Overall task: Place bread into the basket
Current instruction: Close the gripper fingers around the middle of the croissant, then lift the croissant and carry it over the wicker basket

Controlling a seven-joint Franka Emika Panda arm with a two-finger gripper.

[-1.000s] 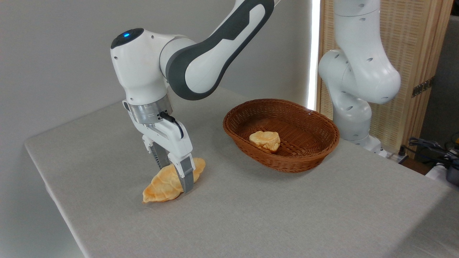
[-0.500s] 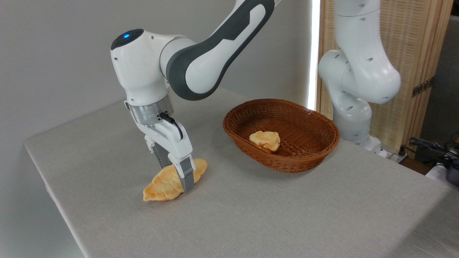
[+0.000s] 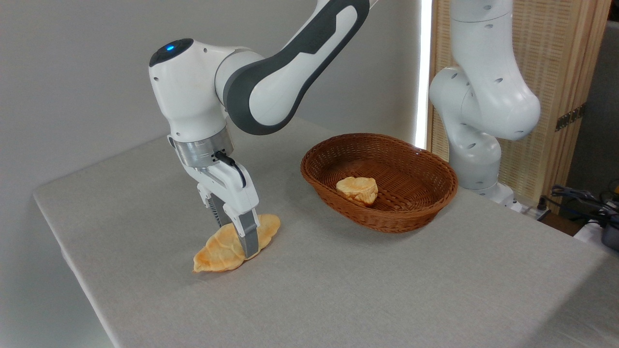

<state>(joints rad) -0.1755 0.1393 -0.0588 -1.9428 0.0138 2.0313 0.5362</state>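
Observation:
The bread, a long golden-orange ridged pastry with pointed ends, lies at the left front of the table with its left tip touching the cloth. My gripper points down from above and is closing on the bread across its middle; the near finger covers part of it and the far finger stands behind it. The basket, an oval reddish-brown wicker one, stands to the right of the gripper, apart from it.
A smaller chunky pale-golden bread piece lies inside the basket. The arm's white base rises behind the basket at the right. The table edge runs well to the left of the bread. Cables lie at far right.
The gripper has stayed in place and is closing on the bread; the pastry still lies flat on the cloth.

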